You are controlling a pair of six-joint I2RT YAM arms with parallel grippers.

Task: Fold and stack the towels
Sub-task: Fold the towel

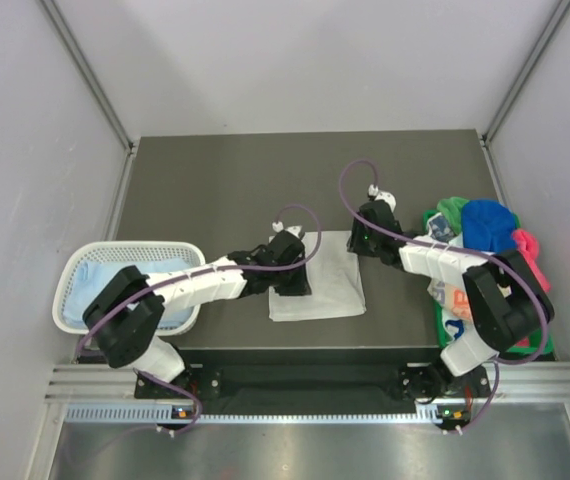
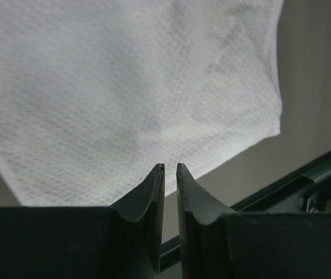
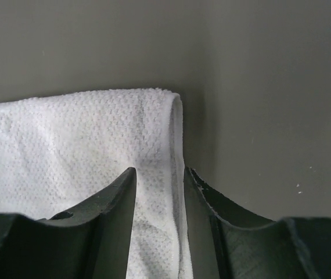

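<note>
My jaws are black, the towel (image 1: 317, 279) under them is whitish-grey waffle weave, the surface (image 1: 225, 190) is dark grey, and the basket (image 1: 75, 290) is white.

Overhead view, 2 close wrist views

A white towel (image 1: 330, 280) lies folded flat in the middle of the table, close to the near edge. A pale blue towel (image 1: 115, 275) sits by the left edge. More towels are heaped by the right edge: green (image 1: 450, 210), royal blue (image 1: 488, 224) and pink (image 1: 531, 250).
</note>
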